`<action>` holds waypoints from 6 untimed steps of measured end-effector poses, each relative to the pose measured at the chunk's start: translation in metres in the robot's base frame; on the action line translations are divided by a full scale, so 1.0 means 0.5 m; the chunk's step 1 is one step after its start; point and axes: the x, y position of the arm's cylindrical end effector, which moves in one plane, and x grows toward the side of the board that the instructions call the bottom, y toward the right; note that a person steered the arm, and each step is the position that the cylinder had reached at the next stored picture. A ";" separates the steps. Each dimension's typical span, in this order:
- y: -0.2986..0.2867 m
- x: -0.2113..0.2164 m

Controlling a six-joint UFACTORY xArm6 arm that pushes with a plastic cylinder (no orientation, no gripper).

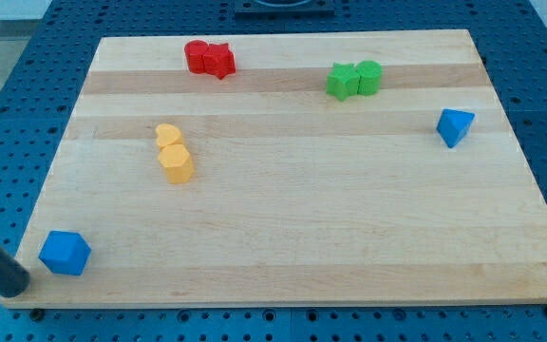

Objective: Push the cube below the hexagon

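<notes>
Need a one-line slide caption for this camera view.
My tip sits just left of the blue cube at the board's bottom-left corner; yellow hexagon lies up-right.

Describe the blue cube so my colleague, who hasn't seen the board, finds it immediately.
Start at the wooden board's corner at the view's bottom left. The blue cube sits there alone, my tip just to its left. The other blue block, at the right edge, is wedge-shaped.

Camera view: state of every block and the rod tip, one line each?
blue cube: bottom left corner of board, flat.
my tip: just left of the blue cube, small gap.
yellow hexagon: left centre, touching yellow block above it.
red blocks: top, pair touching.
green blocks: top right, pair touching.
blue triangular block: right edge, alone.
</notes>
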 end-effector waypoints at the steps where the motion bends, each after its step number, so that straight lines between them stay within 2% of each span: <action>1: 0.002 -0.002; 5: 0.175 -0.103; 6: 0.263 -0.109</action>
